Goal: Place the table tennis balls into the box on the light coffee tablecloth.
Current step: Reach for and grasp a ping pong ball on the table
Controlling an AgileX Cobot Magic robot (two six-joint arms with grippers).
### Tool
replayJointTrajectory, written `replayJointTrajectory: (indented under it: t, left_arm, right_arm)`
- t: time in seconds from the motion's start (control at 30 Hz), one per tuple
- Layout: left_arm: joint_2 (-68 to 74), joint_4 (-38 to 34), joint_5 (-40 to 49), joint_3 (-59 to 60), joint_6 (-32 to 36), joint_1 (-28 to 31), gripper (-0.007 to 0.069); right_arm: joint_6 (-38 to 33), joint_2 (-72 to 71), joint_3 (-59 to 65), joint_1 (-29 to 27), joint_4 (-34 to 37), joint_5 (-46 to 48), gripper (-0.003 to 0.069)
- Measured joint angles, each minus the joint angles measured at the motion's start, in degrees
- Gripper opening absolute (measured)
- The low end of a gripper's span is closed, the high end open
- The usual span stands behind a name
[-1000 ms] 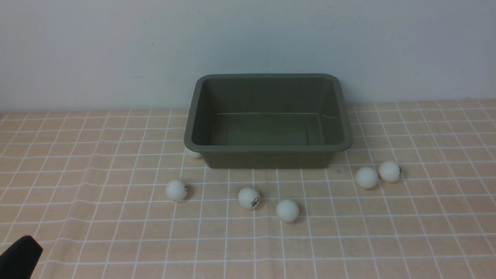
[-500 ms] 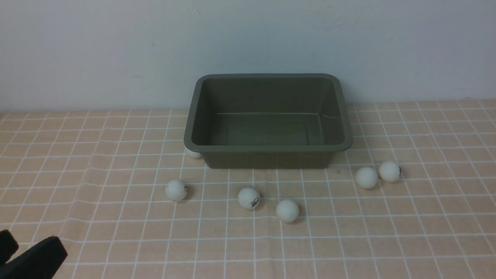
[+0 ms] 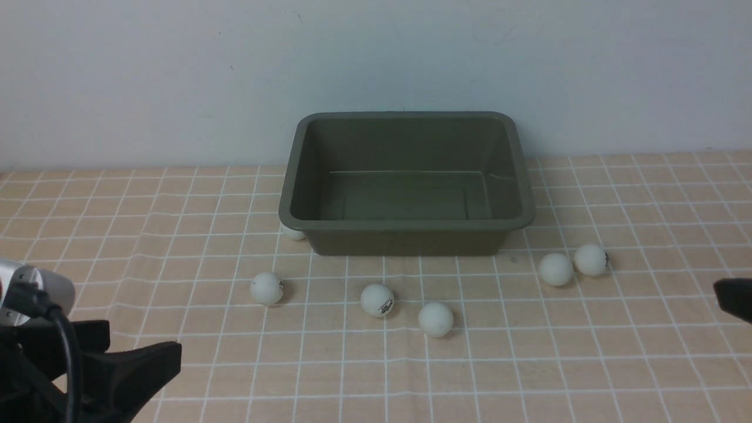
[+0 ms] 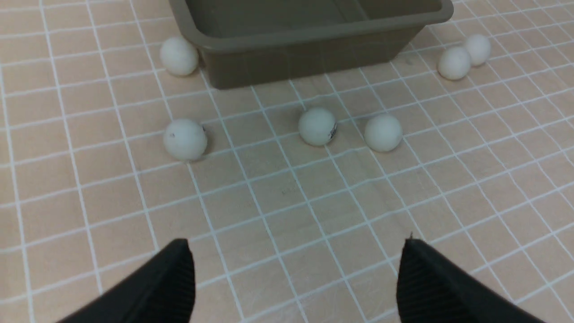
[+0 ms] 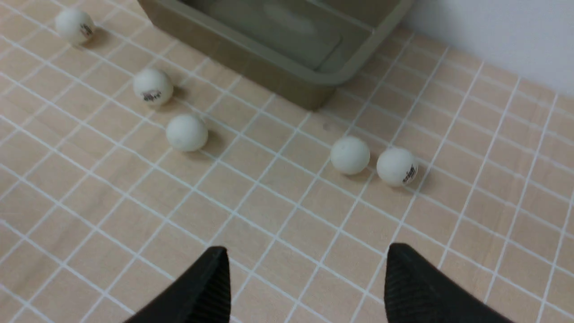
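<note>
The olive-green box [image 3: 405, 226] stands empty at the back middle of the peach-beige grid tablecloth [image 3: 529, 364]. Six white balls lie on the cloth in front of it: one tucked at the box's left front corner [image 3: 292, 232], one to the left [image 3: 267, 288], two in the middle [image 3: 377, 300] [image 3: 435, 319], two at the right [image 3: 555, 269] [image 3: 590, 259]. My left gripper [image 4: 296, 251] is open and empty at the near left, well short of the balls. My right gripper [image 5: 307, 260] is open and empty, well short of the right pair [image 5: 350, 155].
A pale wall rises right behind the box. The cloth is slightly wrinkled at the near left. My left arm's body and cable [image 3: 53, 329] fill the lower left corner; a right fingertip [image 3: 734, 296] shows at the right edge.
My left arm has come up and forward into the front view from the lower left corner. A right fingertip has entered at the right edge. The balls and box have not moved.
</note>
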Motion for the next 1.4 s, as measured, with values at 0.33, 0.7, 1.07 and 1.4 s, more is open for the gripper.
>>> replayJointTrajectory:
  t: [0.33,0.7,1.07,1.4]
  left_arm:
    - [0.1,-1.7,-1.3,-0.1,1.2,0.0,0.0511]
    - [0.1,-3.7,-1.6,-0.1,1.2,0.0,0.0511]
    - [0.1,-3.9,-3.1,-0.1,1.2,0.0,0.0511]
    - [0.1,-3.9,-3.1,-0.1,1.2,0.0,0.0511]
  right_arm:
    - [6.2,35.0,-18.6,0.0,-2.5,-1.1,0.0428]
    - [17.3,57.0,-36.4,2.3,-12.2,2.6,0.0428]
    - [24.1,62.2,-37.7,6.5,-21.6,3.0,0.0428]
    - [23.9,66.8,-37.7,6.5,-19.9,1.8,0.0428]
